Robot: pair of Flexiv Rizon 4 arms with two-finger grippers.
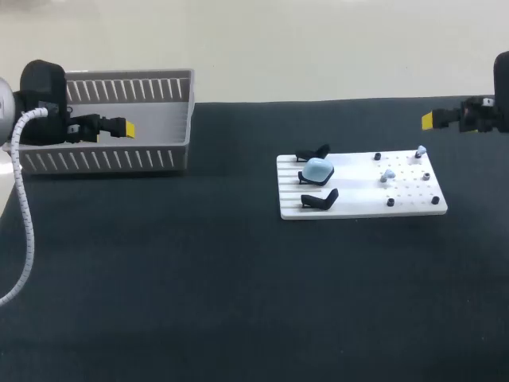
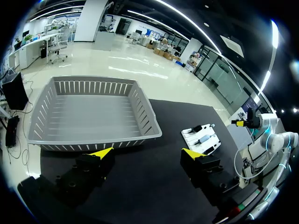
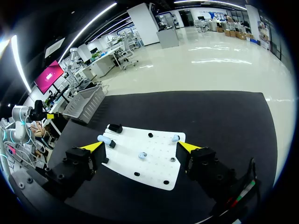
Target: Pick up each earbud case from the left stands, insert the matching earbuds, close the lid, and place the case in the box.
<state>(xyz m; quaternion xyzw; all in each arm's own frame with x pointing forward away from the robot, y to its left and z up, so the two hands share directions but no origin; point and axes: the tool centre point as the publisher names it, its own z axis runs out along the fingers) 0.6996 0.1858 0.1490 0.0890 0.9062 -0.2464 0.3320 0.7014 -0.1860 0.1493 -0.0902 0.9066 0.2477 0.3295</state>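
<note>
A white board [image 1: 358, 208] lies right of the table's middle. Three black stands line its left side. The middle stand holds a light blue earbud case [image 1: 318, 169] with its lid down; the far stand [image 1: 312, 152] and near stand [image 1: 320, 200] are empty. Two light blue earbuds [image 1: 419, 150] [image 1: 387, 176] sit on the board's right part. My left gripper [image 1: 123, 127] hangs open over the grey box [image 1: 103, 159]. At the far right, my right gripper [image 1: 428, 120] is open above the table, past the board. The right wrist view has the case [image 3: 103, 138] and the earbuds [image 3: 175, 138] [image 3: 142, 155] ahead of its gripper [image 3: 141, 146].
The grey slatted box [image 2: 93, 109] at the back left has nothing in it. Small black pegs [image 1: 377, 157] [image 1: 390, 202] [image 1: 435, 200] stand on the board's right part. A white cable [image 1: 24, 239] hangs from my left arm along the table's left edge. Bare black tabletop [image 1: 199, 278] fills the front.
</note>
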